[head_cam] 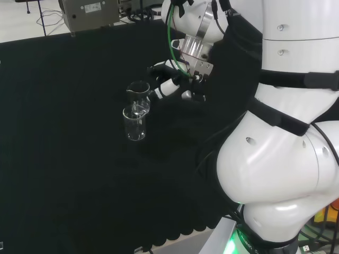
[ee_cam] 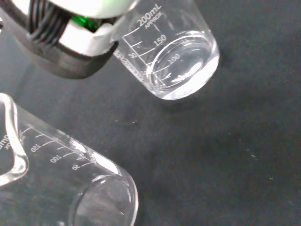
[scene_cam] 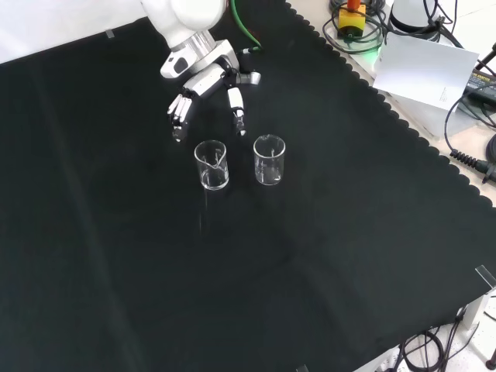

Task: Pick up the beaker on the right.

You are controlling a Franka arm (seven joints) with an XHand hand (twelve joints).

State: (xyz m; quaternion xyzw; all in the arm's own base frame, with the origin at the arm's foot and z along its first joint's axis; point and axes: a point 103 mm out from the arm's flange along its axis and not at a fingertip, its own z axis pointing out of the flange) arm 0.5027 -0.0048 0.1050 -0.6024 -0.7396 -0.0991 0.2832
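A black cloth [scene_cam: 325, 256] with a scalloped edge covers the bench, cables and a white sheet beyond it. In the front view two clear beakers stand side by side; the left beaker [scene_cam: 269, 160] sits just below the hand [scene_cam: 203, 77], whose fingers [scene_cam: 237, 105] hang spread, apart from the rim, holding nothing

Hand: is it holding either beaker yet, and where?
Nothing held. The hand hangs open above the two beakers, touching neither.
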